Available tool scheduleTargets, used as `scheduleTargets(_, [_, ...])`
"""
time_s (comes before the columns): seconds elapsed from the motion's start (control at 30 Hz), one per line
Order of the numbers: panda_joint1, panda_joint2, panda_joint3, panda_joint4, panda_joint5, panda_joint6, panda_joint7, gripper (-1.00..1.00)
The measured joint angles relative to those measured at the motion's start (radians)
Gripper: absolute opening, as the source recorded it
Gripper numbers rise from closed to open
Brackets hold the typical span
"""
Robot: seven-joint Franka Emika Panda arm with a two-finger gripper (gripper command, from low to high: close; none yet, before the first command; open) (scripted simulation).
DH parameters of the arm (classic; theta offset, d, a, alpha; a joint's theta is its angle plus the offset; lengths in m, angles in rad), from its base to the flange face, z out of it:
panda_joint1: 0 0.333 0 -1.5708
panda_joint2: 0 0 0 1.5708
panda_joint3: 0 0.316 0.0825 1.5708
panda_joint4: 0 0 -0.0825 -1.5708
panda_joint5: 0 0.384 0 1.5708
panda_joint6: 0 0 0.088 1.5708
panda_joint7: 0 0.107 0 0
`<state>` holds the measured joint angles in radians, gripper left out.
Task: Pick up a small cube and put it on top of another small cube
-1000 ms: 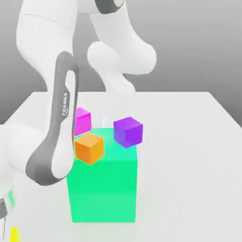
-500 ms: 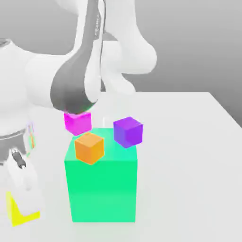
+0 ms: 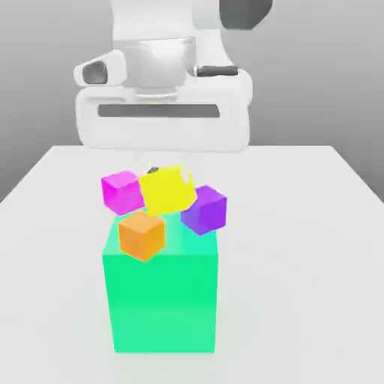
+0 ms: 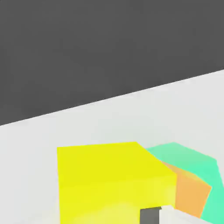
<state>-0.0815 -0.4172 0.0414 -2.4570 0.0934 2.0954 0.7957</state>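
- The gripper point(image 3: 162, 169) hangs below the white hand body, above the table point(image 3: 315, 225). Its fingers are mostly hidden behind the load; they are drawn together, clamped on the small yellow cube point(image 3: 169, 188).
- The small yellow cube is held clear of every surface, tilted, above the far edge of the green block point(image 3: 161, 296). In the exterior view it overlaps the upper left corner of the purple cube point(image 3: 206, 211); contact between them cannot be judged.
- In the hand view the small yellow cube point(image 4: 111, 181) sits close to the lens, cut off at the picture's edge, with a dark finger pad point(image 4: 149, 215) against it.
- The magenta cube point(image 3: 121, 192) lies on the exterior view's left of the held cube, partly covering the green block's far left top corner; its lower edges are in view.
- The orange cube point(image 3: 141, 235) appears tilted at the green block's top left corner; whether it rests on the block cannot be told. In the hand view the orange cube point(image 4: 191, 192) is partly covered by the held cube, with the green block point(image 4: 199, 164) beyond it.
- The arm's upper links are cut off at the top of the exterior view.
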Motion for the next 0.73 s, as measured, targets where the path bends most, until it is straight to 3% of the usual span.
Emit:
scheduleTargets(0.2, [0.069,-0.189,0.012,-0.105,-0.008,-0.106,-0.158,-1.00])
scheduleTargets(0.37, [0.052,-0.145,0.035,-0.239,-0.036,0.040,-0.160,-1.00])
scheduleTargets(0.4, [0.051,-0.136,0.038,-0.255,-0.038,0.064,-0.160,1.00])
scheduleTargets(0.6, [0.051,-0.131,0.038,-0.263,-0.041,0.077,-0.158,1.00])
scheduleTargets(0.73, [0.048,-0.177,0.035,-0.188,-0.045,-0.044,-0.158,1.00])
